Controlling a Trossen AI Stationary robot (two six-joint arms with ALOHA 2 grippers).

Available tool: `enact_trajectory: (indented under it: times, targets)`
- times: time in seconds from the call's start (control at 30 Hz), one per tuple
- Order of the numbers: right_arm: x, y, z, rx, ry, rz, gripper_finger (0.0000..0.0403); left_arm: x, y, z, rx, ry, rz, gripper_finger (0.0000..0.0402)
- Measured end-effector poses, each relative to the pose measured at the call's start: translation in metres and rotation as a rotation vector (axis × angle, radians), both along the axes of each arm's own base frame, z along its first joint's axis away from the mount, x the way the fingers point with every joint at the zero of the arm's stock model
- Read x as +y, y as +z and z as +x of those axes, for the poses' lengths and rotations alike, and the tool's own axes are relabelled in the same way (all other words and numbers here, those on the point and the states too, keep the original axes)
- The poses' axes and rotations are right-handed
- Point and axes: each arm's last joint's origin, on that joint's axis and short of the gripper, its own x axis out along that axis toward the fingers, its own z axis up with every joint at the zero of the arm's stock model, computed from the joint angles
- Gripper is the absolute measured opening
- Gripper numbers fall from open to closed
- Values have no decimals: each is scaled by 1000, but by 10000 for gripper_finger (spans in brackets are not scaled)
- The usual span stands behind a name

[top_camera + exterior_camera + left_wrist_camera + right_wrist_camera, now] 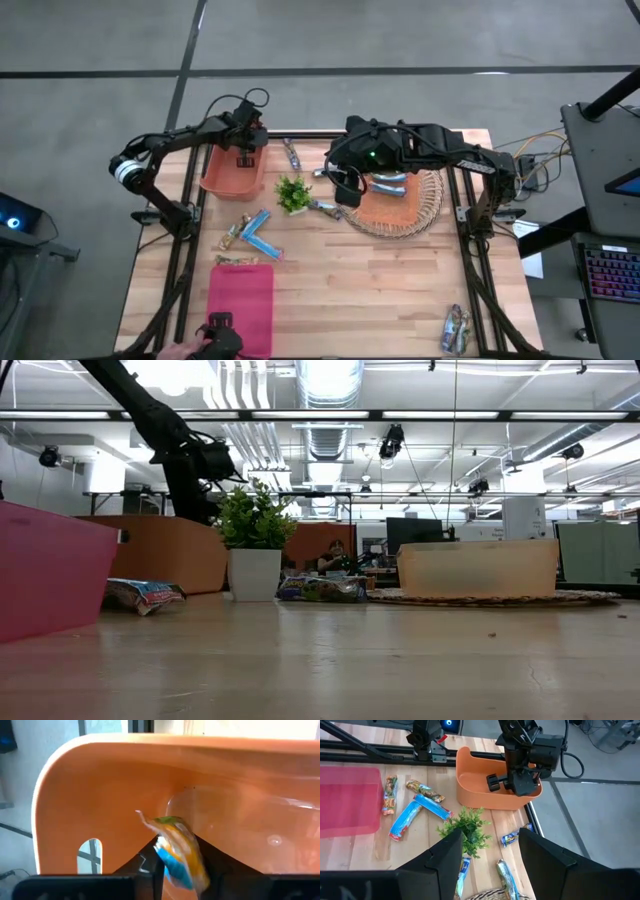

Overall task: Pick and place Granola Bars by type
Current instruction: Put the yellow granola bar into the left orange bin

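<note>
While the left arm is reached over the table's far-left side, its left gripper [172,865] is lowered inside the orange bin [232,172], fingers narrowly parted around a granola bar [177,852] in a yellow, green and blue wrapper; whether the bar is clamped or loose cannot be told.

Right arm: bent across the woven mat [425,205]; right gripper [487,852] is held half-open and empty high above the mat's left edge, beside the small green plant [292,193].

Other granola bars: two bright blue ones [256,232] crossed near the table's middle, tan ones beside them, silver-blue ones by the plant and on the mat.

Surface: pale wooden table [380,290], with a pink bin [240,305] at the near edge.

Room: an office with ceiling ducts and strip lights is seen beyond.
</note>
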Motion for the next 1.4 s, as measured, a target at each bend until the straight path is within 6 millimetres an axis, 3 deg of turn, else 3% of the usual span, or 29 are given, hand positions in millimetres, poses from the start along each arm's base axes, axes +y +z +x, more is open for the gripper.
enact_trajectory:
  times: [0.73,0.97,1.17,1.4]
  targets:
    - [0,0,0,19,43,-55,185,-2,18,-1,39,126,-41,238]
    - [-1,0,0,19,49,-66,185,-14,51,5,10,261,-164,243]
    - [-1,2,1,1,48,-68,185,-30,91,23,-44,248,-183,243]
    - [-1,5,-3,-9,57,-63,185,-58,134,45,-237,202,-257,242]
